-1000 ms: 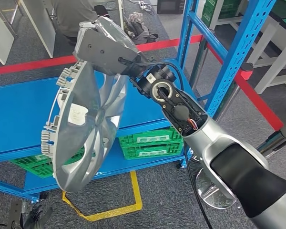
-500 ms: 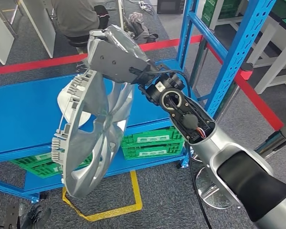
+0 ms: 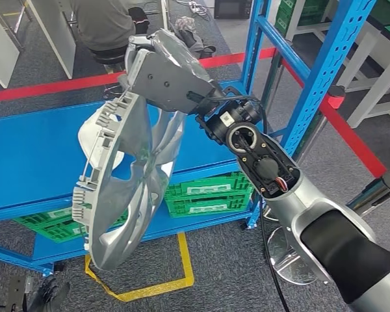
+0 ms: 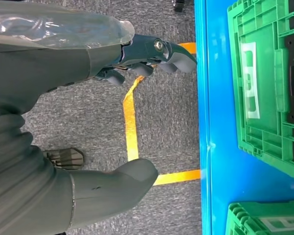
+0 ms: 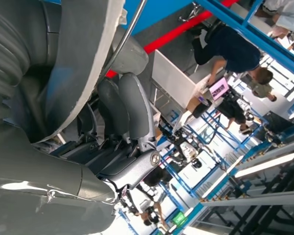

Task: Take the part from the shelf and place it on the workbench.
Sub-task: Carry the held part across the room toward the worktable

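My right hand (image 3: 164, 75) grips a silver wheel cover (image 3: 129, 188) by its upper rim and holds it in the air, tilted, in front of the blue shelf (image 3: 31, 156). The right wrist view shows that hand's fingers (image 5: 132, 105) curled over the wheel cover's rim (image 5: 83, 58). Behind the cover, a second white part (image 3: 91, 140) lies on the shelf top. My left hand (image 4: 34, 73) hangs above the grey floor beside the shelf's lower level (image 4: 215, 147), its fingers (image 4: 157, 51) and thumb (image 4: 115, 183) apart with nothing between them.
Green crates (image 3: 208, 195) sit on the lower shelf level. A blue shelf post (image 3: 320, 71) rises at the right. Yellow tape (image 3: 183, 260) marks the floor, and a red belt is strung between posts above it. A person (image 3: 102, 23) sits beyond the shelf.
My right hand has carried the wheel cover to the right, turning it more edge-on. The white part on the shelf behind it has come into sight.
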`<state>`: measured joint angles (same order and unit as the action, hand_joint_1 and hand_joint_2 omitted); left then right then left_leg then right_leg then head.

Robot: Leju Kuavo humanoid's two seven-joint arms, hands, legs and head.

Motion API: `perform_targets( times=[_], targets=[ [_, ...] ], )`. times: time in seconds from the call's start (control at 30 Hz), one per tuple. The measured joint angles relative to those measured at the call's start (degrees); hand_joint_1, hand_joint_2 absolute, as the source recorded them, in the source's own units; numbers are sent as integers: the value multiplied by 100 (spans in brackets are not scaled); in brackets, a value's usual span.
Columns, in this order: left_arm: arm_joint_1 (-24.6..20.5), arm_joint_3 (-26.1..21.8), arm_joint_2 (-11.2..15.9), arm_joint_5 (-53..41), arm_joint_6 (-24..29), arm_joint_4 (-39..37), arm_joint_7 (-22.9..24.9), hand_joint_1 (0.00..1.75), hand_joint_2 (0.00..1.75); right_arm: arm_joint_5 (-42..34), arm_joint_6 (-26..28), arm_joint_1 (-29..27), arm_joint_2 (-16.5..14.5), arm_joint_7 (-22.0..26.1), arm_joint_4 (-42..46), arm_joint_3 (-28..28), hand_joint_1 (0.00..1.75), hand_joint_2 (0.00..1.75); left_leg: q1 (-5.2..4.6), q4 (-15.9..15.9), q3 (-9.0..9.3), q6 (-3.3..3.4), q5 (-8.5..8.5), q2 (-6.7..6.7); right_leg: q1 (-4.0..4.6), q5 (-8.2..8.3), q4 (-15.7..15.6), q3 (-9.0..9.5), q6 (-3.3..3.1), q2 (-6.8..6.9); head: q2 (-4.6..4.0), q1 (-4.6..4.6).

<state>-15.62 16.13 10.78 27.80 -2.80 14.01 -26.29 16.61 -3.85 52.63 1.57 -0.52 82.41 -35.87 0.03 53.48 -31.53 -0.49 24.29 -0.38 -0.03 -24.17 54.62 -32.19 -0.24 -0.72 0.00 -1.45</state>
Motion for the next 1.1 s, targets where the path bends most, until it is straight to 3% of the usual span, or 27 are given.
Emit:
perform_targets(
  times=[1.1],
  targets=[
    [-8,-85,-33,-56,158,0,-33,0,175,-100,11,-96,81,69,115,151,175,175,0,0,0,0,0,0,0,0,0,0,0,0,0,1]
  ],
)
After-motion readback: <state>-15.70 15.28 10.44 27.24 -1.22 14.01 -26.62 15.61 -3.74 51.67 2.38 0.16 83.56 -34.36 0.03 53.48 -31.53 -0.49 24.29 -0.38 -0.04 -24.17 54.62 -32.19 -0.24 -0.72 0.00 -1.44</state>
